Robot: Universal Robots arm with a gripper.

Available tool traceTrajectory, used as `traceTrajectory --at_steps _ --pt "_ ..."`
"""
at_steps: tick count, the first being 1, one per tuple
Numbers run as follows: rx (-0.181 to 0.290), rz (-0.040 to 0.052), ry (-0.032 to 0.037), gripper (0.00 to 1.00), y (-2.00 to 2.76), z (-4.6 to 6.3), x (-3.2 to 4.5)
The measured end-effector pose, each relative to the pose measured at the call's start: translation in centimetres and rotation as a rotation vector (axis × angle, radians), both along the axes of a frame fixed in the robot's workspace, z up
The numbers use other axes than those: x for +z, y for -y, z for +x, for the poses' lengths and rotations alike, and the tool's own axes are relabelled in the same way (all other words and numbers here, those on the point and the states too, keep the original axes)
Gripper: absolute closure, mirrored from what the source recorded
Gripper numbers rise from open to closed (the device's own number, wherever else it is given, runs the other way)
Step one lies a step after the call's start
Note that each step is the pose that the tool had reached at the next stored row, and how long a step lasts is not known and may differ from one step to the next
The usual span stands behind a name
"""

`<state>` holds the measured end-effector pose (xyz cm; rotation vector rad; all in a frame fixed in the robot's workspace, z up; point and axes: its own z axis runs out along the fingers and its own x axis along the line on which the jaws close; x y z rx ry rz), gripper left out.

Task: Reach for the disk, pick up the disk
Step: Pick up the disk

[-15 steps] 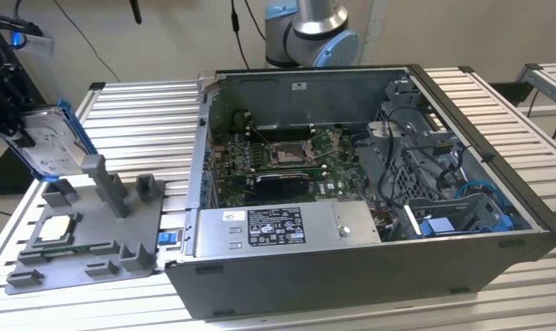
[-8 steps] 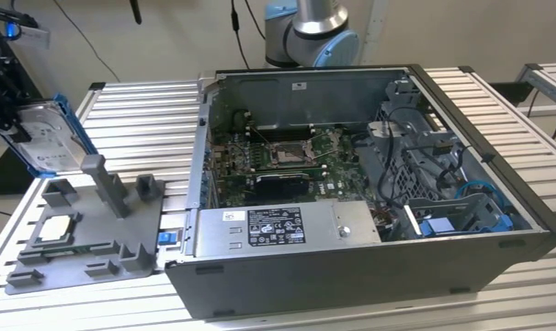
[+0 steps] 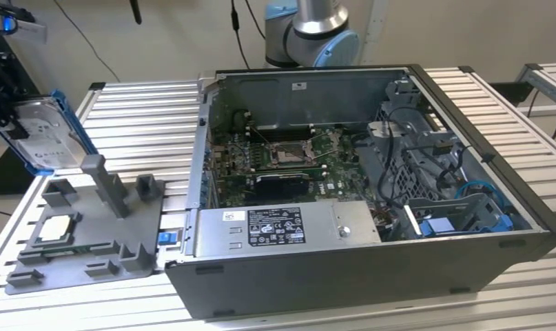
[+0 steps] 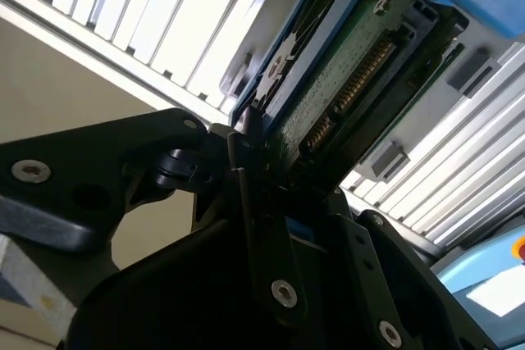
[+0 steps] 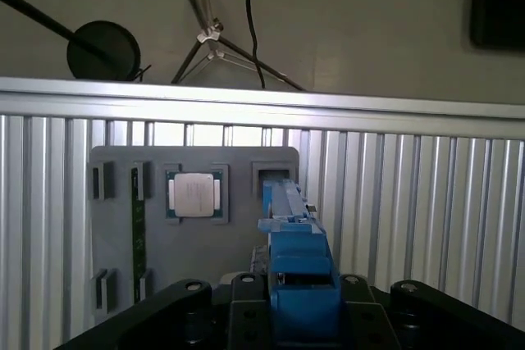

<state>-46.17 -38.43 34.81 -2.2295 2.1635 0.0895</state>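
The disk (image 3: 49,134), silver-grey with a white label and a bright blue frame, stands on edge at the exterior view's left, above the far end of the grey slotted stand (image 3: 85,238). My gripper (image 3: 7,114) is shut on it from the side away from the computer. In the second wrist view my black fingers (image 4: 246,161) clamp the disk (image 4: 344,79), whose green circuit board faces the camera. In the first wrist view the disk's blue edge (image 5: 297,260) runs out between the gripper (image 5: 299,305) towards a slot of the stand (image 5: 197,268).
A small square processor chip (image 3: 57,229) (image 5: 194,195) lies on the stand. An open computer case (image 3: 351,207) takes up the middle and the exterior view's right of the slatted aluminium table (image 3: 140,117). The arm's base (image 3: 313,31) rises behind the case.
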Motion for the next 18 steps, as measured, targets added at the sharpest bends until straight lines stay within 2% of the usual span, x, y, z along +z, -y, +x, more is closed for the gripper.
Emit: traceTrajectory --at_steps 18 --pt "0.0 0.0 0.0 1.0 0.0 -0.02 0.63"
